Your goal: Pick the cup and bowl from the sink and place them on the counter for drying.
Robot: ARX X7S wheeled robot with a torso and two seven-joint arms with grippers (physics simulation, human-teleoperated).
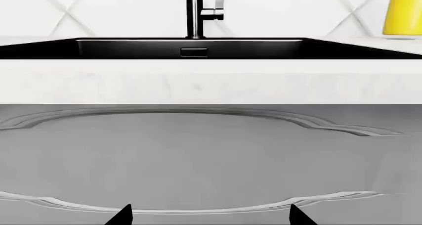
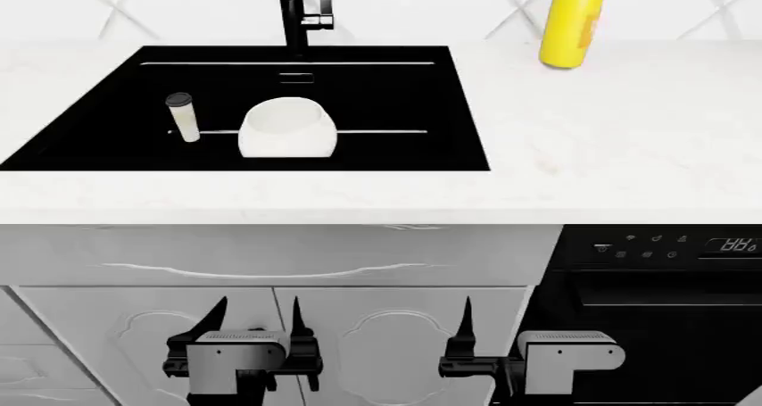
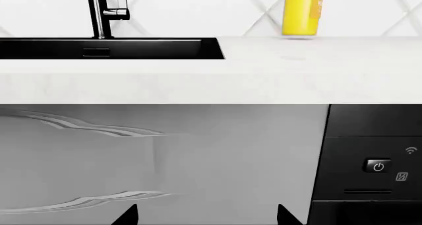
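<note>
Cup (image 2: 181, 116) located in sink (image 2: 71, 138), upper left of head view frame, upright, just left of bowl (image 2: 285, 128). Bowl positioned at sink centre. Both apart from grippers. Faucet (image 2: 289, 13) seen behind sink; yellow bottle (image 2: 570, 22) stood on surface (image 2: 619, 138), upper right. Left gripper (image 2: 255, 319) and right gripper (image 2: 465, 321) held low before cabinet doors (image 2: 381, 335), released, nothing grasped.

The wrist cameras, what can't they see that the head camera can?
- Small cream-white cup and large white bowl: hidden in both wrist views behind the white stone counter's front edge; the cameras sit too low.
- Black sink's floor: same, only its back wall shows.
- Tall yellow bottle: top cut off by both wrist views' edges.
</note>
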